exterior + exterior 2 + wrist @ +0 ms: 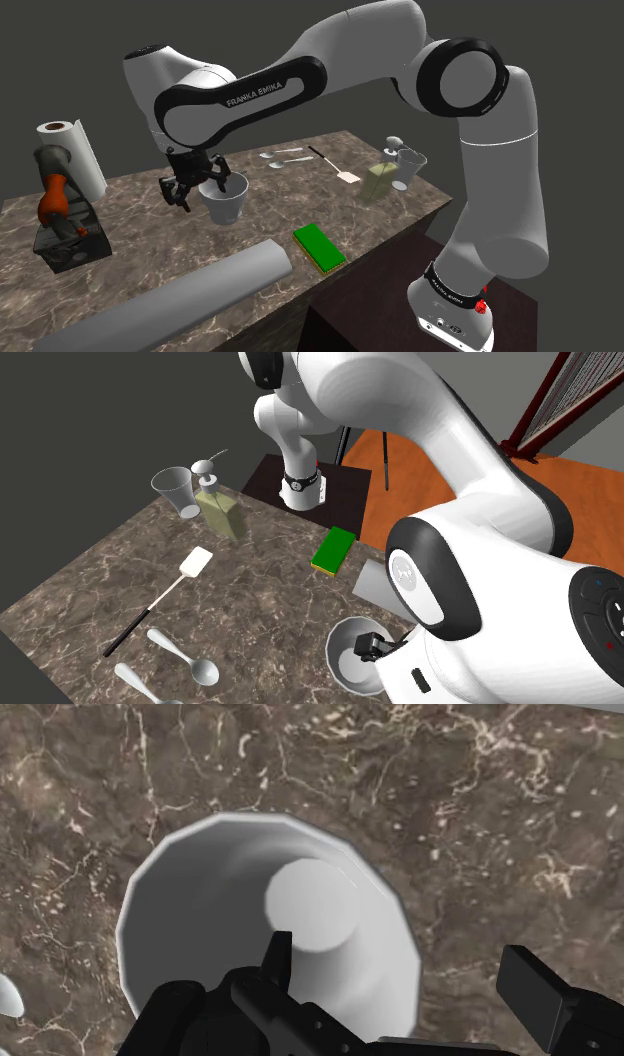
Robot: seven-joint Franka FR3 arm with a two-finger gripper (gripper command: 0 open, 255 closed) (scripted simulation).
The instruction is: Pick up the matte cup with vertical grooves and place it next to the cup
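- Plainly early, by the shoulder view: gripper (193, 188) down at the rim of the white faceted cup (228, 203), jaws apart and clasping nothing. Not yet lifted off the marble counter (300, 210); carrying over to the clear cup (410, 163), well apart from the jaws, all left to do.
- From the second exterior view: white faceted cup (340, 662) standing just under the gripper (372, 648), mouth up, base down, long axis vertical.
- Along the wrist view: looking straight down into the white faceted cup (220, 904), past the open mouth to the flat bottom. Fingers (545, 994) wide, one over the hollow, the other outside the wall, straddling the rim without pinching. Probably closing next, then lifting.
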